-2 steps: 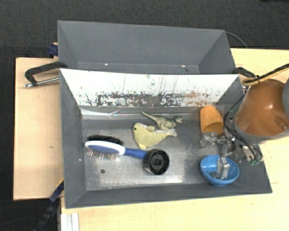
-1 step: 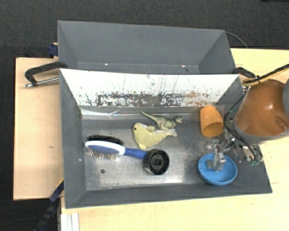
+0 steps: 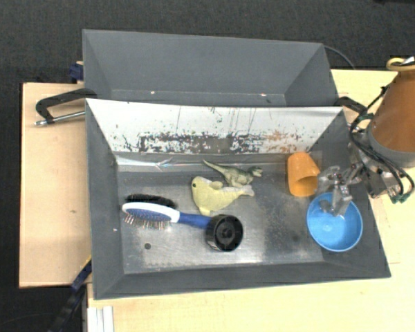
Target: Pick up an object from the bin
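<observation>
Gripper [image 3: 339,200] above the blue bowl [image 3: 330,238], over the bowl's far rim. You cannot tell from this view how far the gripper is open, and nothing is seen in its hold. The bowl stands upright, mouth up, on the floor of the bin [image 3: 277,235]. An orange cup [image 3: 303,174] lies on its side just beside the bowl, beyond it and toward view-left. Well apart from the bowl, further to view-left, lie a black round cap-like piece [image 3: 225,232], a blue-handled hairbrush [image 3: 152,214], a pale yellow-green soft toy [image 3: 216,195] and a small dinosaur figure [image 3: 232,174]. Treat the bowl as probably light, stiff and smooth-walled plastic: easy to lift, but apt to skid on the metal floor or tip if pressed off-centre. Its width likely rules out spanning it, so take it by the rim, pinching the thin wall from inside and outside. Expect it to hang tilted once it is raised.
</observation>
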`<move>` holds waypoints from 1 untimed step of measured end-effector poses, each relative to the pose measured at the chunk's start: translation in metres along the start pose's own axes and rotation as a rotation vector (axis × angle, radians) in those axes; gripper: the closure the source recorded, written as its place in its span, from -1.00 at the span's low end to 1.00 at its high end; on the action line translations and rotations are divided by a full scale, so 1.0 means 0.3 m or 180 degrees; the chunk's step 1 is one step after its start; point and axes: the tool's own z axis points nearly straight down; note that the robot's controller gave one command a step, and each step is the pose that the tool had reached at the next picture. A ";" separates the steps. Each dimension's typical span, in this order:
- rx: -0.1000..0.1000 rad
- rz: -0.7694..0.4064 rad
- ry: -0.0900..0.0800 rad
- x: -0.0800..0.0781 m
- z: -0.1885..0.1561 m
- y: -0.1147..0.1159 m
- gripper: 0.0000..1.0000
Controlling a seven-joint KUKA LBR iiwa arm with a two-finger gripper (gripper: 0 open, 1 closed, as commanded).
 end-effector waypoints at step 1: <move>0.0003 -0.0242 -0.0006 -0.033 -0.520 -0.029 1.00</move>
